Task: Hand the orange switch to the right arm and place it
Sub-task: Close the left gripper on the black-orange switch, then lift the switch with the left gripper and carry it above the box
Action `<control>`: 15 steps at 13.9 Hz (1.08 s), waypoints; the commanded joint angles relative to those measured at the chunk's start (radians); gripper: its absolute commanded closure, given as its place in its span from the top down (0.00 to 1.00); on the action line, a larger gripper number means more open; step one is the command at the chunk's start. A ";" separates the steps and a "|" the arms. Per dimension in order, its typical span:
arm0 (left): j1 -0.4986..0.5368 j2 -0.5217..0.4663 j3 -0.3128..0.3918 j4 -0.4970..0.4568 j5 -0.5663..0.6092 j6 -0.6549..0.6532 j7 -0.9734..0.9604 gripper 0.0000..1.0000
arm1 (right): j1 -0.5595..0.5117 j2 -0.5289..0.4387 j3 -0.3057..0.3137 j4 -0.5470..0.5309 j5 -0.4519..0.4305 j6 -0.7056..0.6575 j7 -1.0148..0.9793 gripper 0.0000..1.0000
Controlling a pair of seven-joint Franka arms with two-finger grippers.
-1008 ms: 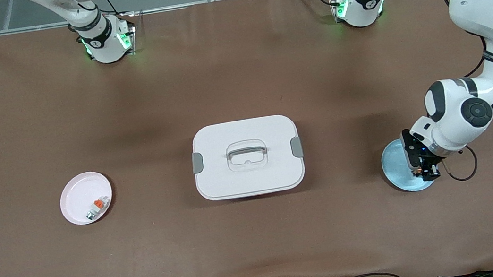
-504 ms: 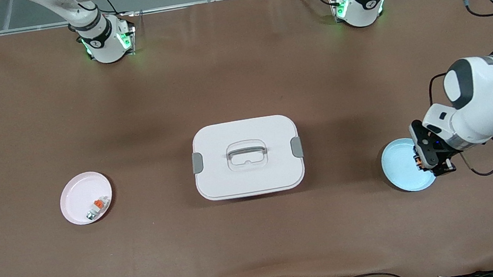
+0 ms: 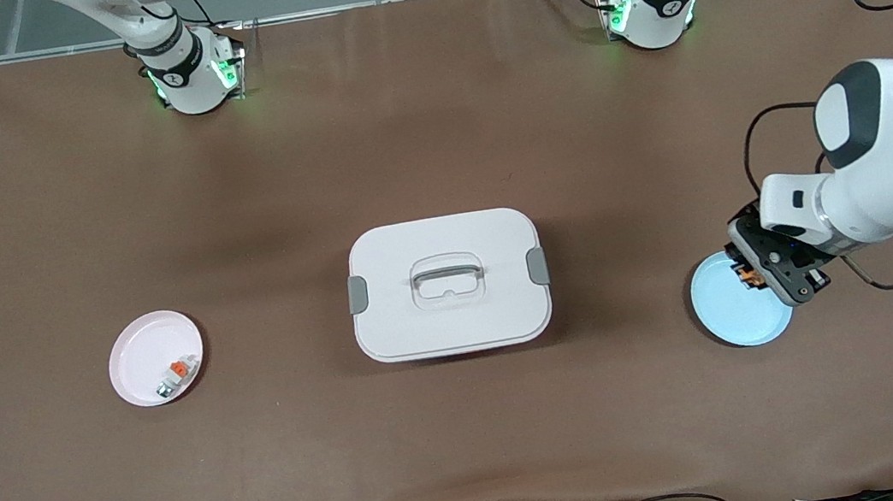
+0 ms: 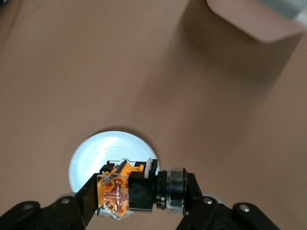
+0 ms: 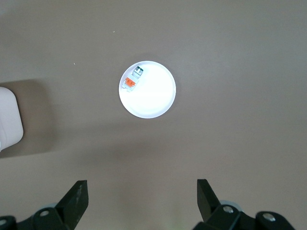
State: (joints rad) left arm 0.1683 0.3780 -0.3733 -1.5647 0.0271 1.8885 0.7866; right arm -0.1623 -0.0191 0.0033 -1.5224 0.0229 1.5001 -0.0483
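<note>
The orange switch (image 4: pixel 115 191), a stubby black part with an orange, copper-marked end, lies crosswise between the fingers of my left gripper (image 4: pixel 140 195), which is shut on it. In the front view the left gripper (image 3: pixel 747 273) holds the switch (image 3: pixel 750 277) in the air over the edge of a light blue plate (image 3: pixel 731 318) at the left arm's end of the table. That plate (image 4: pixel 96 160) is bare. My right gripper (image 5: pixel 141 191) stands open and empty, high over the table, and only its tip shows at the left edge of the front view.
A pink plate (image 3: pixel 142 359) at the right arm's end holds a small white-grey piece with an orange cap (image 3: pixel 176 374); the right wrist view shows this plate (image 5: pixel 153 98) below. A white lidded box with a handle (image 3: pixel 448 285) sits mid-table.
The left gripper has lifted off the blue plate with the switch and turned. The pink plate and box have not moved.
</note>
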 commanded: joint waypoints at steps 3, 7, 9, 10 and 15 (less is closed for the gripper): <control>0.002 -0.050 -0.125 0.046 -0.030 -0.164 -0.442 0.00 | -0.003 -0.009 0.003 0.004 0.002 -0.027 0.007 1.00; 0.004 -0.062 -0.211 0.063 -0.127 -0.192 -0.776 0.00 | -0.017 -0.007 -0.002 0.004 0.011 -0.027 0.002 1.00; 0.000 -0.062 -0.239 0.063 -0.200 -0.192 -0.926 0.00 | -0.017 -0.007 0.000 0.007 0.009 -0.024 -0.004 1.00; 0.000 -0.062 -0.252 0.063 -0.225 -0.192 -0.996 0.00 | -0.017 -0.006 0.000 0.013 0.009 -0.024 -0.002 1.00; -0.010 -0.041 -0.383 0.084 -0.272 -0.181 -1.442 0.00 | -0.022 -0.005 -0.002 0.016 0.009 -0.024 -0.004 1.00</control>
State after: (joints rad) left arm 0.1552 0.3275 -0.7146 -1.5078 -0.2196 1.7162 -0.5274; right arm -0.1690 -0.0191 -0.0024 -1.5149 0.0232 1.4852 -0.0478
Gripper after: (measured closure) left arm 0.264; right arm 0.000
